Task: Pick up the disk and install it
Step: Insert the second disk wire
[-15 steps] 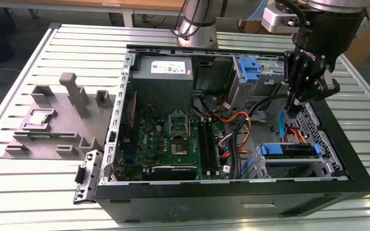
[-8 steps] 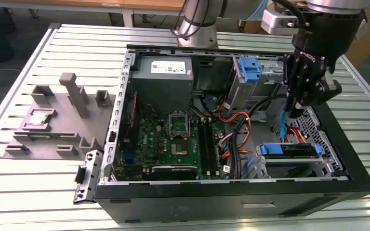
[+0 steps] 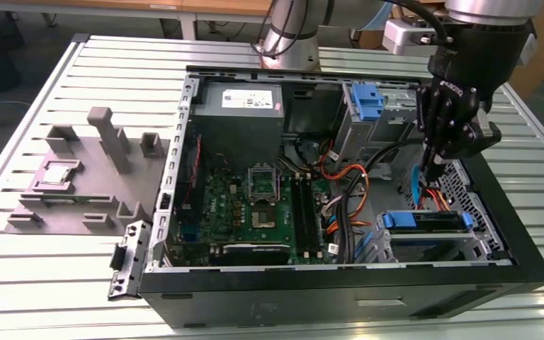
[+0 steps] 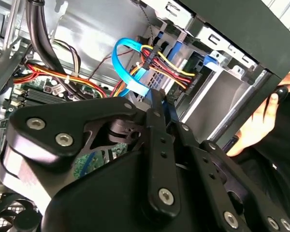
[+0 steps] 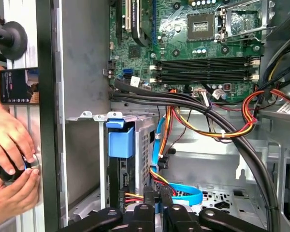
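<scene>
tool just above disk

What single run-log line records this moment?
gripper: inside computer case | beside cables | disk: in drive bay

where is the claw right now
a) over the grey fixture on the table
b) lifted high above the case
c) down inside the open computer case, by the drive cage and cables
c: in the exterior view the claw reaches down into the computer case, just above the drive cage with its orange and blue cables.
</scene>
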`<state>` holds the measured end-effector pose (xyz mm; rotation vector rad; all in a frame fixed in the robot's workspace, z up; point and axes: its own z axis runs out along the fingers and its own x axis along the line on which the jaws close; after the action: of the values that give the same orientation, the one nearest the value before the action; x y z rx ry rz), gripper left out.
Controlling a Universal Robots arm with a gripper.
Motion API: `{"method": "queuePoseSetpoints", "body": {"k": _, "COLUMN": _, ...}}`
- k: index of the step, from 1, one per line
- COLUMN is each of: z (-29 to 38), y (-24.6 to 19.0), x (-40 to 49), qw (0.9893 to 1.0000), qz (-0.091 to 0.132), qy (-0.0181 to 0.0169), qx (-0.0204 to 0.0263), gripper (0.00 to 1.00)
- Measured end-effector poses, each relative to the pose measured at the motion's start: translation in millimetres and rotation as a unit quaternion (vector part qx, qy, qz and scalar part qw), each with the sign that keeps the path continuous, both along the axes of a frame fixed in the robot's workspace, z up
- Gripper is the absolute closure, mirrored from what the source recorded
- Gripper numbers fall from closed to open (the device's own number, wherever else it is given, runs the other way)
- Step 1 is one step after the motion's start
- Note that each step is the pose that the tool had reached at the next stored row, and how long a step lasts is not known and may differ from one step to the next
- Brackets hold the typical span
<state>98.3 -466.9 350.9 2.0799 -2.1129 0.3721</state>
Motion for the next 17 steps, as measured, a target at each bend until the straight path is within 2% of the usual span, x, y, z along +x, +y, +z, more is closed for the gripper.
{"method": "queuePoseSetpoints", "body": {"k": 5, "z": -0.6, "y": 0.0, "x": 0.2, "qw": 1.0000, "qz": 0.000, "qy": 0.0000, "qx": 0.0002, "gripper": 0.84}}
{"method": "queuePoseSetpoints", "body": {"k": 7, "z": -0.7, "y": -1.1, "x": 0.2, "qw": 1.0000, "qz": 0.000, "qy": 0.0000, "qx": 0.0022, "gripper": 0.84}}
{"method": "queuePoseSetpoints", "body": {"k": 8, "z": -0.6, "y": -2.0, "x": 0.2, "qw": 1.0000, "qz": 0.000, "qy": 0.0000, "qx": 0.0051, "gripper": 0.84}}
{"method": "queuePoseSetpoints", "body": {"k": 9, "z": -0.7, "y": -3.1, "x": 0.2, "qw": 0.9999, "qz": 0.000, "qy": 0.0000, "qx": 0.0101, "gripper": 0.84}}
{"method": "queuePoseSetpoints", "body": {"k": 10, "z": -0.7, "y": -4.1, "x": 0.2, "qw": 0.9998, "qz": 0.000, "qy": 0.0000, "qx": 0.0179, "gripper": 0.84}}
{"method": "queuePoseSetpoints", "body": {"k": 14, "z": -0.7, "y": -8.5, "x": 0.2, "qw": 0.9985, "qz": 0.000, "qy": 0.0000, "qx": 0.0538, "gripper": 0.84}}
{"method": "queuePoseSetpoints", "body": {"k": 15, "z": -0.7, "y": -10.2, "x": 0.1, "qw": 0.9983, "qz": 0.000, "qy": 0.0000, "qx": 0.0578, "gripper": 0.84}}
{"method": "queuePoseSetpoints", "body": {"k": 17, "z": -0.9, "y": -11.3, "x": 0.1, "qw": 0.9983, "qz": 0.000, "qy": 0.0000, "qx": 0.0581, "gripper": 0.84}}
